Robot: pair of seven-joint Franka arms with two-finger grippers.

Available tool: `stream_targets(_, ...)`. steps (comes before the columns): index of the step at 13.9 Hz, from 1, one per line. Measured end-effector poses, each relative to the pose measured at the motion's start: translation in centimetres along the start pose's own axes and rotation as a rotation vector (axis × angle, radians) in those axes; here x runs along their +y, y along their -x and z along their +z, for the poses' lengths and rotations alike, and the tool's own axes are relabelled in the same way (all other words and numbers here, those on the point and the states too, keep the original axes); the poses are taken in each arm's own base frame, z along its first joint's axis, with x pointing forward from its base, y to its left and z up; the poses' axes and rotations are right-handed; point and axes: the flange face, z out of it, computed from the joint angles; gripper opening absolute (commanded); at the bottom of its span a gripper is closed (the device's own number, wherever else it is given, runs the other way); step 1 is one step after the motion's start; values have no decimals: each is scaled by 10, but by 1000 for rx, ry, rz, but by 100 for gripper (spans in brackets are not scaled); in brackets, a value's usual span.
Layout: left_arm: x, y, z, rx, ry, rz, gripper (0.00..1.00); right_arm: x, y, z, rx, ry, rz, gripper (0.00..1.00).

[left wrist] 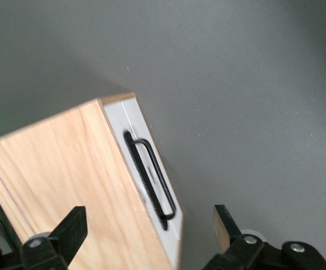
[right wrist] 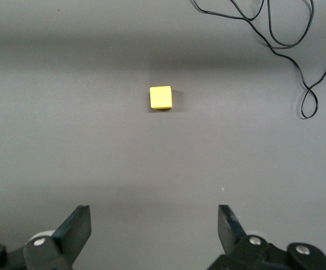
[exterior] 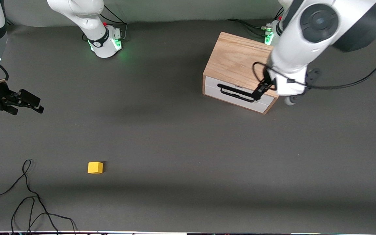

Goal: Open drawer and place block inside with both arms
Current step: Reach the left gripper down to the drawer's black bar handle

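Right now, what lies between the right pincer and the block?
Only bare grey table: the right wrist view shows nothing between the open right pincer and the block.

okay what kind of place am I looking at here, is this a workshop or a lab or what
Most likely a robotics lab test bench: two white arms bolted along a grey-covered table, loose black cables trailing on it, and only staged props, a small wooden cabinet with one drawer and a yellow block.

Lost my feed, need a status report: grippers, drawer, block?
Left gripper open well above the cabinet, drawer shut. Right gripper open, empty, over bare table. Block on table, nothing blocking it.
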Motion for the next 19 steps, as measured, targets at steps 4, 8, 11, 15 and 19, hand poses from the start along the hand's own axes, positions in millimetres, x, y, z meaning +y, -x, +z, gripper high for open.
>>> stream_targets(4, 31, 53, 38, 75, -56, -179, 100, 1, -1, 3, -6, -1, 1, 100)
stream_targets(8, 47, 70, 69, 90, -70, -210, 100, 0, -2, 6, -10, -1, -1, 100)
stream_targets(11, 52, 53, 94, 82, -54, -224, 100, 1, -5, 13, -21, -3, 0, 100)
stream_targets(15, 51, 33, 156, 68, -61, -239, 100, 0, -6, 18, -28, -4, -1, 100)
stream_targets(19, 43, 34, 201, 55, -87, -236, 100, -2, -6, 17, -25, -4, -5, 100)
